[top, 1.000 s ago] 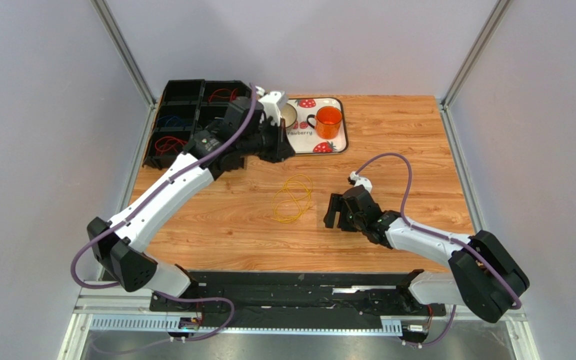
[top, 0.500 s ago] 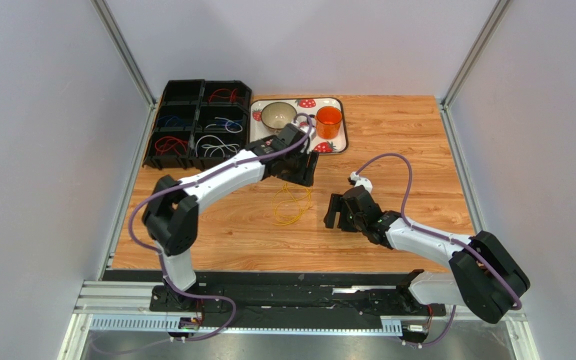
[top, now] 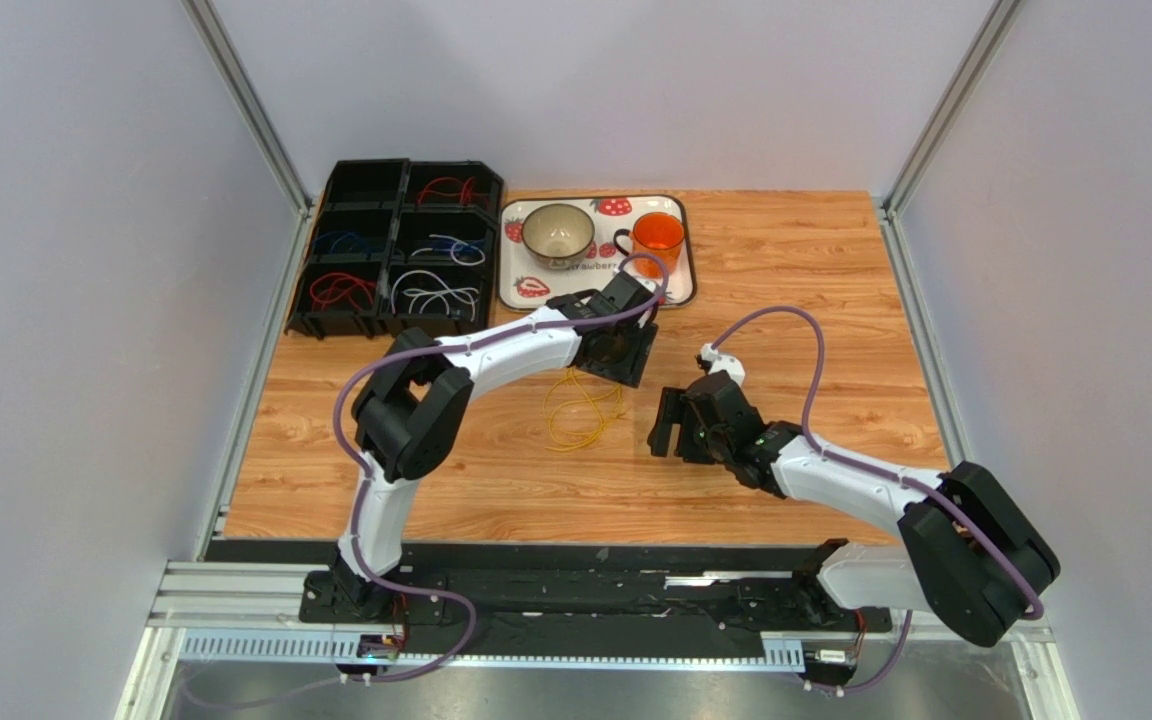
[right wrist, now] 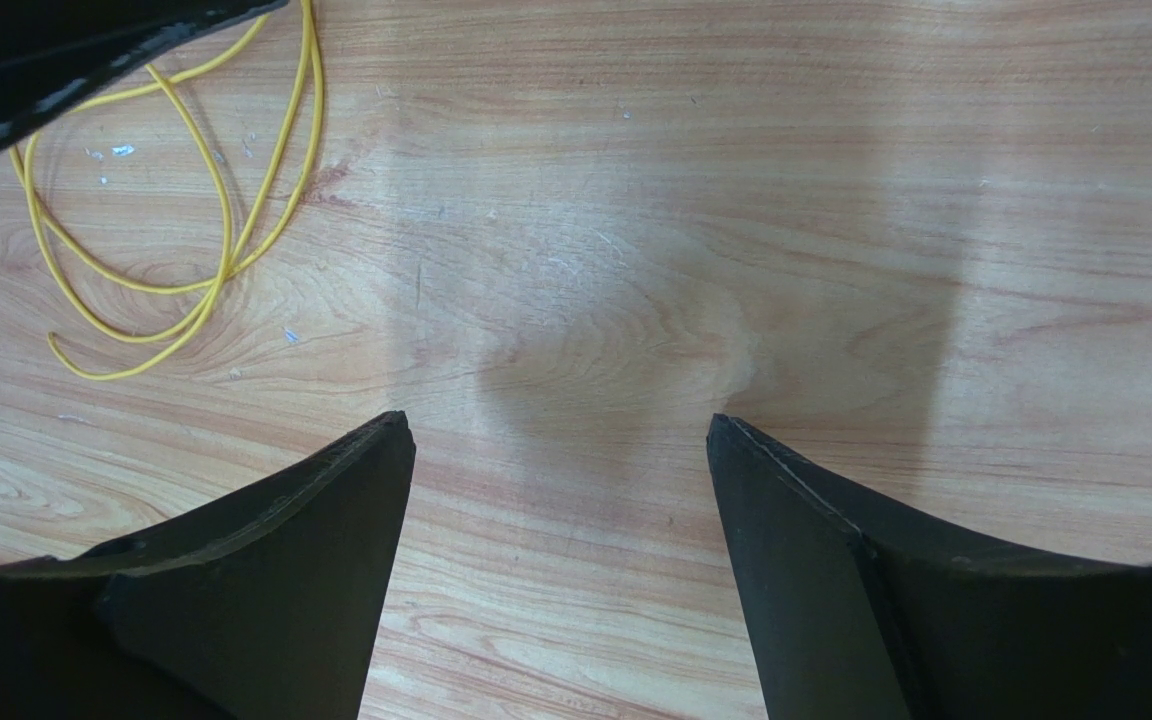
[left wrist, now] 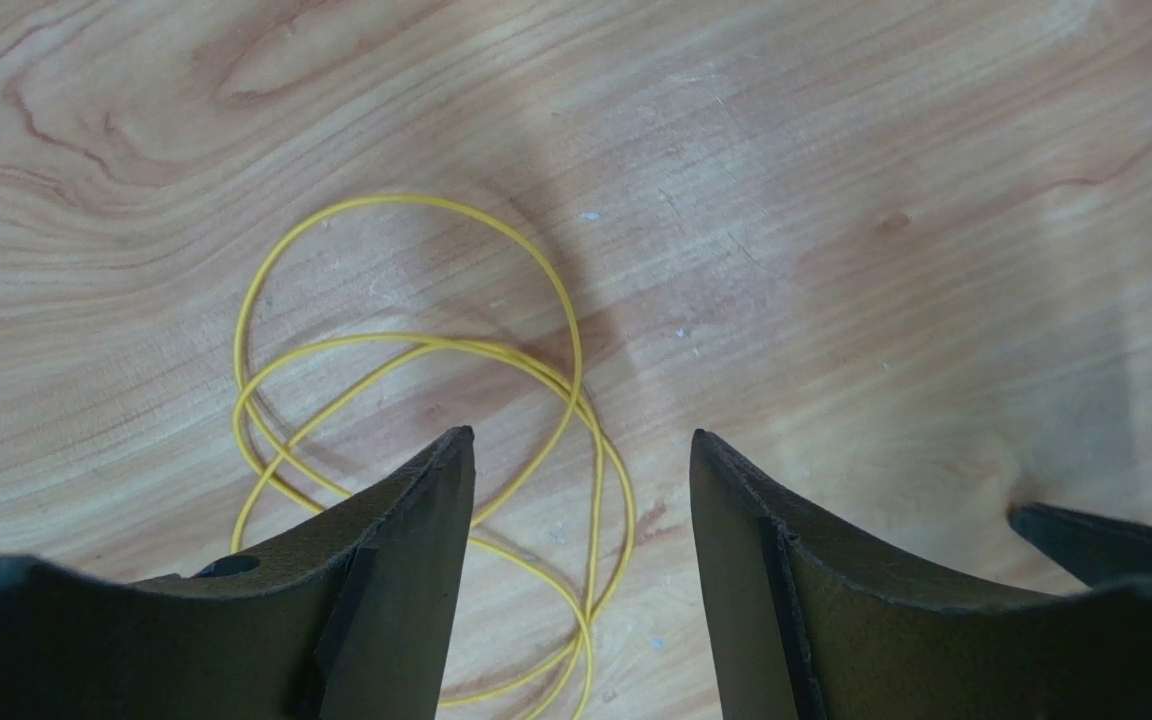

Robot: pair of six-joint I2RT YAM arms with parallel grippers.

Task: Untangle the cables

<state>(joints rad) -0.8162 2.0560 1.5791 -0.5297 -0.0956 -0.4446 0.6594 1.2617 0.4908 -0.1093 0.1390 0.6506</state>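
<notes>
We've got the left tool (left wrist: 582, 450) open directly over the thin yellow wire cable (left wrist: 387, 198), coiled mid-frame on the wooden table (top: 838, 270), its length running top-to-bottom overhead. The right tool (top: 668, 425), also open, sits just right.

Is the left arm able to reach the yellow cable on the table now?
Probably yes: the left claw hangs open just over the yellow cable, with nothing between them.

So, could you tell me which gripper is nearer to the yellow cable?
Left. The left gripper is over the far end of the yellow cable, jaws open; the right gripper sits off to its right.
</notes>
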